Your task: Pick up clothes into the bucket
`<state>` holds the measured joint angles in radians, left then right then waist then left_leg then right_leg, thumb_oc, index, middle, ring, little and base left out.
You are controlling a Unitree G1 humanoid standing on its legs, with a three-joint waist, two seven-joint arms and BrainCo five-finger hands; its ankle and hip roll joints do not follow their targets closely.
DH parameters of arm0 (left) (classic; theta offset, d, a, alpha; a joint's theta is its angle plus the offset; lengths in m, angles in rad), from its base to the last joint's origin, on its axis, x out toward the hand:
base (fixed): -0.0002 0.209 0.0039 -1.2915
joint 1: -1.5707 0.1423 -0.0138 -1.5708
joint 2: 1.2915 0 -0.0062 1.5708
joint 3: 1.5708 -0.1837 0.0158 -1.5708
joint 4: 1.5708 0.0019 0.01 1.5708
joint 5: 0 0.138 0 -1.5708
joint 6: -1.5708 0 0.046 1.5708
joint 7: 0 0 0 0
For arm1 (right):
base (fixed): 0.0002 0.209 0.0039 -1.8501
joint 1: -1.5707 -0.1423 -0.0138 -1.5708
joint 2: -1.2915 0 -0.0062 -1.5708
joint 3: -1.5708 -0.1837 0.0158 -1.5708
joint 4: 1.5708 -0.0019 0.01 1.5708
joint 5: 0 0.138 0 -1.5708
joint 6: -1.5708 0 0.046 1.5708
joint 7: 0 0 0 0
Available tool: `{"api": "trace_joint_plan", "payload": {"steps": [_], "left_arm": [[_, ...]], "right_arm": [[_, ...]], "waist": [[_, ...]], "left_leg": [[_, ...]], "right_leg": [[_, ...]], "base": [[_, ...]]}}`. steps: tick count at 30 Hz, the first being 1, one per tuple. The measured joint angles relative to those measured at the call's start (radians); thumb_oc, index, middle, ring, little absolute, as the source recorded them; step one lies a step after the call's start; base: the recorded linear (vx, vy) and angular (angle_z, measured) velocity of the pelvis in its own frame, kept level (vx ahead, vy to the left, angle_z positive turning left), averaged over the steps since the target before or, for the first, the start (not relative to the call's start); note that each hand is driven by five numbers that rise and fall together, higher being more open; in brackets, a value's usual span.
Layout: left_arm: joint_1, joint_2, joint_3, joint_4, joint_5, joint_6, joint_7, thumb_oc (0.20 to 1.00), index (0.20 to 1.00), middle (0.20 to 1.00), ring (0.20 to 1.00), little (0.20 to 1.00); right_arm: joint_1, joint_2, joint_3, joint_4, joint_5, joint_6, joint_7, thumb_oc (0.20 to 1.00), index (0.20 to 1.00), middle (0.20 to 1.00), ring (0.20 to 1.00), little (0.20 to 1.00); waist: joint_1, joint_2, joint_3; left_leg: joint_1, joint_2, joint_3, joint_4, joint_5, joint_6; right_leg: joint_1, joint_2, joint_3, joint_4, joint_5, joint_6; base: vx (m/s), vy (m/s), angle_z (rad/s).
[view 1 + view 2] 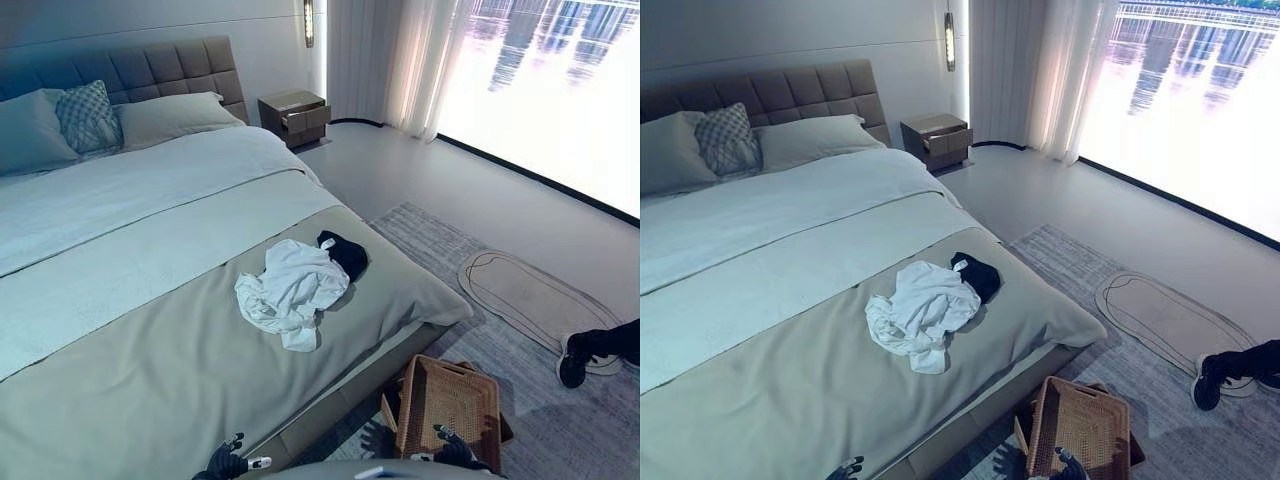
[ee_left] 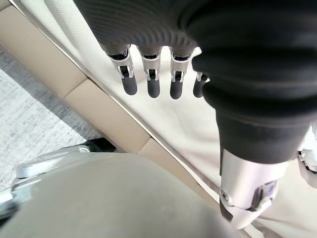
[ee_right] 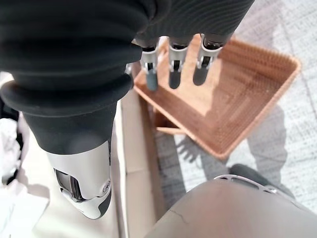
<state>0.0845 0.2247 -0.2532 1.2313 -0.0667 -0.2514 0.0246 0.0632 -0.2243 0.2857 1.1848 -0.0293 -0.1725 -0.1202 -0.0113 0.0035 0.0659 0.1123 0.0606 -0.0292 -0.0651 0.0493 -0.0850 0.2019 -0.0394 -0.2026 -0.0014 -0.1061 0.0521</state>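
Note:
A crumpled white garment (image 1: 290, 290) lies on the grey bed cover (image 1: 150, 370) near the foot of the bed. A black garment (image 1: 346, 255) touches its far right side. A woven brown basket (image 1: 450, 400) stands on the rug beside the bed's corner and holds nothing. My left hand (image 1: 228, 462) hangs low over the bed's front edge, its fingers (image 2: 151, 87) straight and holding nothing. My right hand (image 1: 455, 452) hovers at the near rim of the basket (image 3: 233, 114), its fingers (image 3: 173, 69) straight above it, also holding nothing.
A person's black shoe (image 1: 575, 360) rests on an oval mat (image 1: 535, 295) at the right. A grey rug (image 1: 560, 420) lies under the basket. Pillows (image 1: 165, 118) and a nightstand (image 1: 295, 115) are at the far end, and curtains (image 1: 395, 60) hang by a large window.

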Motion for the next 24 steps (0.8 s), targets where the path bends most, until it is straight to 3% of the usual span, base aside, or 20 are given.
{"api": "trace_joint_plan", "payload": {"steps": [4,8,13,18,24], "left_arm": [[-0.010,0.001,0.000,-0.010,0.014,0.001,0.028,1.000,1.000,1.000,1.000,1.000],[-0.014,0.022,-0.002,-0.221,0.017,-0.009,0.082,1.000,1.000,1.000,1.000,1.000],[-0.060,0.122,0.087,-0.484,0.035,-0.042,0.153,1.000,1.000,1.000,1.000,1.000],[-0.125,0.197,0.158,-0.579,0.054,-0.055,0.237,1.000,1.000,1.000,1.000,1.000],[-0.374,0.373,0.149,-0.583,0.157,-0.046,0.353,1.000,1.000,1.000,1.000,1.000]], "right_arm": [[0.000,-0.001,-0.001,0.000,-0.001,0.000,-0.004,1.000,1.000,1.000,1.000,1.000],[0.006,-0.004,-0.001,-0.010,-0.014,0.000,-0.020,1.000,1.000,1.000,1.000,1.000],[0.037,-0.021,-0.004,-0.069,-0.021,-0.001,-0.020,1.000,1.000,1.000,1.000,1.000],[0.051,-0.030,-0.013,-0.080,-0.021,-0.001,-0.019,1.000,1.000,1.000,1.000,1.000],[-0.061,-0.060,-0.012,-0.119,-0.015,-0.016,-0.020,1.000,1.000,1.000,1.000,1.000]], "waist": [[-0.001,0.001,0.000],[0.001,0.004,0.005],[-0.007,0.016,0.016],[-0.002,0.022,0.031],[-0.030,0.021,0.149]], "left_leg": [[0.000,0.000,0.002,0.001,0.000,0.000],[-0.004,0.002,0.007,0.000,0.000,0.000],[-0.007,0.008,0.030,-0.014,0.000,0.001],[-0.058,0.007,0.032,-0.007,0.006,0.008],[-0.249,0.013,0.062,0.054,0.024,0.010]], "right_leg": [[-0.009,-0.001,0.003,0.005,0.000,0.000],[-0.019,-0.001,0.007,0.010,-0.002,0.001],[-0.049,0.001,0.031,0.026,-0.004,0.001],[-0.106,0.000,0.037,0.045,-0.003,0.001],[-0.316,-0.001,0.071,0.117,0.026,0.007]], "base": [[0.00,0.005,-0.01],[0.01,0.017,-0.03],[-0.01,0.017,-0.15],[-0.12,0.007,-0.04],[-0.12,0.032,-0.20]]}}
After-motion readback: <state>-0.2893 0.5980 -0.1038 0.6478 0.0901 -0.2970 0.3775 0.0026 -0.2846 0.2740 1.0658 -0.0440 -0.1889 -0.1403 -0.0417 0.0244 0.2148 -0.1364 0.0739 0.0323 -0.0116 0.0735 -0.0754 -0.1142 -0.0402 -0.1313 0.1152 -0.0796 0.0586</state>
